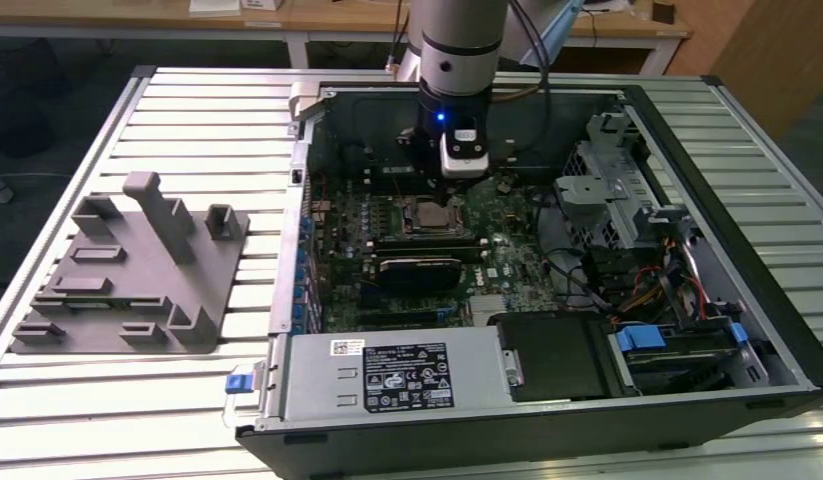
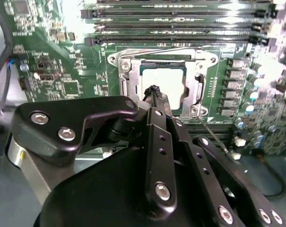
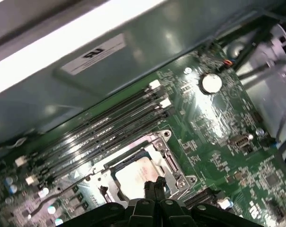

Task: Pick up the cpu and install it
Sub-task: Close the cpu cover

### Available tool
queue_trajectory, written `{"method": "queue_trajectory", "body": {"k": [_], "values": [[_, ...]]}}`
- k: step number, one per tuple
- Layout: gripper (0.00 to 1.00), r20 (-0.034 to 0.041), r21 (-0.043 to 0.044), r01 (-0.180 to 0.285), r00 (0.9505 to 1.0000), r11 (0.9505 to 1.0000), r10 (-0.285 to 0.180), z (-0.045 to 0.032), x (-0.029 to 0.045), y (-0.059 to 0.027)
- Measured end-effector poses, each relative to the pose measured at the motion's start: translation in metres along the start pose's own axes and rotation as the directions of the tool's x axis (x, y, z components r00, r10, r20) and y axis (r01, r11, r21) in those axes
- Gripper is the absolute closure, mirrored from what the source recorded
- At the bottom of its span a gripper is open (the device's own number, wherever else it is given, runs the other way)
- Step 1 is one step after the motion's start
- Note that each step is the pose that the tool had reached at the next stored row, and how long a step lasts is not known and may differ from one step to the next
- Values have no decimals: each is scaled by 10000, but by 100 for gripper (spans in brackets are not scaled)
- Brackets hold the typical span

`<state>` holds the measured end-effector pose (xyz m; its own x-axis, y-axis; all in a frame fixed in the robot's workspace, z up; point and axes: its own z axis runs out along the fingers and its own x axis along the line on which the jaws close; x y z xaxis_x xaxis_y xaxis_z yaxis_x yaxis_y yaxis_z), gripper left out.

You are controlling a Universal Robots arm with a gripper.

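The cpu (image 2: 167,78) is a small silvery square lying flat inside the metal-framed socket (image 2: 122,81) on the green motherboard. The exterior view places it mid-board as the cpu (image 1: 433,213). My gripper (image 2: 155,91) hangs just above the chip's near edge, its two black fingers pressed together with nothing between them. In the first wrist view the fingertips (image 3: 149,186) overlap the edge of the cpu (image 3: 131,174), with the socket frame (image 3: 173,158) open around it. In the exterior view the gripper (image 1: 462,172) sits low inside the open computer case.
Black memory slots (image 2: 181,23) run beside the socket. The case walls (image 1: 304,180), a power supply (image 1: 398,375), a drive cage (image 1: 611,180) and cables (image 1: 651,290) surround the board. A grey tray (image 1: 131,270) rests on the slatted table at the exterior view's left.
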<state>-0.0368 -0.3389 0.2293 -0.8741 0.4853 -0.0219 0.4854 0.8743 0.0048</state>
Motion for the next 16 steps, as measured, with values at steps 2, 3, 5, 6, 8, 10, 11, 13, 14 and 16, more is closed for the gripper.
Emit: {"method": "queue_trajectory", "body": {"k": [2,3,5,6,8,10,11,13,14,16], "values": [[89,-2,-8,358,9994,9994,-358,2,0,0],[89,-3,-12,540,9985,9985,-540,3,0,0],[89,-4,-20,914,9958,9958,-914,5,0,-1],[89,-4,-23,1093,9940,9940,-1093,7,0,-1],[89,-5,-31,1450,9894,9894,-1450,11,0,0],[89,-4,-36,1816,9834,9834,-1816,16,0,0],[89,-3,-36,1992,9800,9800,-1992,19,0,0],[89,-1,-31,2244,9745,9745,-2244,22,0,0],[89,0,-32,2328,9725,9725,-2328,24,0,-2],[89,1,-35,2490,9685,9685,-2490,29,-2,-8]]}}
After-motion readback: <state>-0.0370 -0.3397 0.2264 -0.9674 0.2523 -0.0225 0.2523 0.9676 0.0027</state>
